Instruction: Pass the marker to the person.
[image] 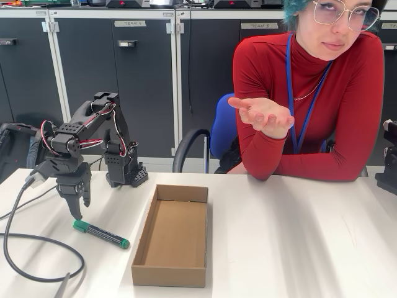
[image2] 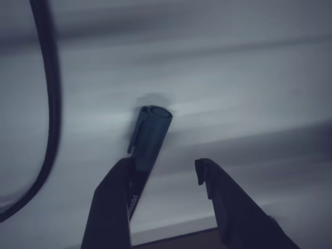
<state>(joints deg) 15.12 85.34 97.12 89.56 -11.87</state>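
Fixed view, left to right: thick black cable (image: 25,264) loops across the white table (image: 298,236) and runs off the left and bottom edges. Black two-finger gripper (image: 77,214) points down, tips just above the table, jaws parted, nothing between them. Slim dark marker with green cap and green end (image: 100,234) lies flat on the table at about 4 o'clock from the tips, just beside them; contact can't be judged here. Shallow open brown cardboard box (image: 172,273) sits at table centre, with nothing in it. Person in red turtleneck with blue lanyard (image: 310,105) sits behind the table at 1 o'clock from the box, head cut by the top edge, one hand (image: 263,116) held out palm up, well apart from the marker.

Wrist view is dim and blurred: gripper (image2: 163,179) released, marker (image2: 148,137) cap end seen beside the left finger (image2: 111,207), body partly hidden behind it. Cable (image2: 49,104) curves down the left edge. Box rim (image2: 176,239) barely shows at 6 o'clock.
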